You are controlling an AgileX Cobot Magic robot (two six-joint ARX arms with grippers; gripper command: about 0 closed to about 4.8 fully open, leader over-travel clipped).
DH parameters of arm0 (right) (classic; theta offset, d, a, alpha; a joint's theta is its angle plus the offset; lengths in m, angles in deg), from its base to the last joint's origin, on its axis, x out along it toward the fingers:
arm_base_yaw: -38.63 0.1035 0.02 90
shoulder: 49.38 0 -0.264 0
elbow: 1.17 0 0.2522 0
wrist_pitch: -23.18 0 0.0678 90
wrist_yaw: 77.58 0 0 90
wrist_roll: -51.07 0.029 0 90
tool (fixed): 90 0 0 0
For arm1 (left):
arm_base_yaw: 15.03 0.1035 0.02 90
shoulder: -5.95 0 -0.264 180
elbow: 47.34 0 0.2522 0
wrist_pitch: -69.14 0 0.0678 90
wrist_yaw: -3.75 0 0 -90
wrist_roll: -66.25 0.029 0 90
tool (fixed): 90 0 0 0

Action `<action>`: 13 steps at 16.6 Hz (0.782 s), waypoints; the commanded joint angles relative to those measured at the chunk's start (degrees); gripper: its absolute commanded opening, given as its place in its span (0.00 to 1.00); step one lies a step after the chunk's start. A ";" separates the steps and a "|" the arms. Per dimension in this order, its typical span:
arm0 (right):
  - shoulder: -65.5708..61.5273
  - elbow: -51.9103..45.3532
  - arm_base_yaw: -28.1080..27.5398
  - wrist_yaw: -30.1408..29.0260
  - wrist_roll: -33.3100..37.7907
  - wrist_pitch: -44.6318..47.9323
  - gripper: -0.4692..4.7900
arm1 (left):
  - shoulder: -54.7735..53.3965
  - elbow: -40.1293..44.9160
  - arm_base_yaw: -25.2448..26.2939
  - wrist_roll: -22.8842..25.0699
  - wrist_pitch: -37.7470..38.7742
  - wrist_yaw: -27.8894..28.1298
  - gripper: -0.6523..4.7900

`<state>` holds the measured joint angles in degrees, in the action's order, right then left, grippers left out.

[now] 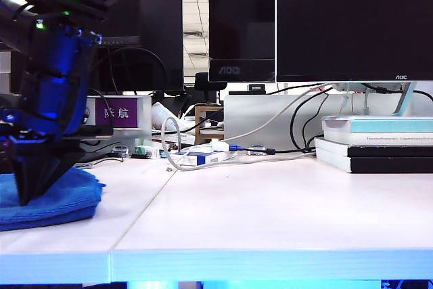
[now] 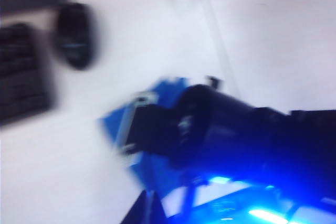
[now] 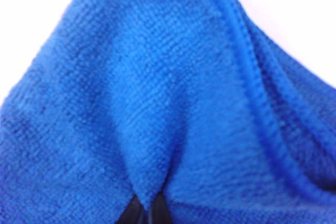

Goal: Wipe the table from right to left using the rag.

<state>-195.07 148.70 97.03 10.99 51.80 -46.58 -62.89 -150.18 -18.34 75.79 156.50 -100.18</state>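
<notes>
An office: monitors (image 1: 352,21), cables (image 1: 203,160), stacked books (image 1: 375,143)

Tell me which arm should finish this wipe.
Right. The right gripper is shut on the rag, pressing it to the table at the exterior view's far left. The left gripper hangs above, off the rag, too blurred to read.

We see the white table (image 1: 270,221), a thin seam (image 1: 145,211) running front to back. Left of the seam the blue rag (image 1: 64,201) lies on it; far right of the seam a stack of books (image 1: 379,143) rests, with white cables (image 1: 203,157) just behind the seam.
</notes>
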 commanded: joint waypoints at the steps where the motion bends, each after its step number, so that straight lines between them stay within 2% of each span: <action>1: 0.31 0.28 -0.04 0.24 -0.11 -0.07 0.08 | 0.17 7.50 7.82 2.51 -6.36 -12.85 0.11; 3: 0.31 0.31 -0.02 0.22 -0.11 0.07 0.08 | 0.17 13.29 13.53 2.49 -9.57 -17.77 0.11; 6: 0.31 0.28 -0.02 0.22 -0.11 0.09 0.08 | 0.17 20.81 19.12 2.49 -14.64 -20.87 0.11; 7: 0.31 0.28 -0.02 0.20 -0.09 0.17 0.08 | 0.00 23.28 19.47 2.49 -16.90 -22.32 0.11; 9: 0.31 0.28 -0.04 0.20 -0.11 0.04 0.08 | -1.11 27.30 19.52 2.43 -20.26 -21.24 0.11; 13: 0.26 0.20 -0.31 -0.02 -0.11 -1.07 0.08 | -6.56 33.97 19.82 2.12 -26.45 -26.32 0.11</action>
<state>-195.07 148.72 96.92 11.14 51.76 -46.89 -68.83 -116.54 1.15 78.00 131.58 -124.36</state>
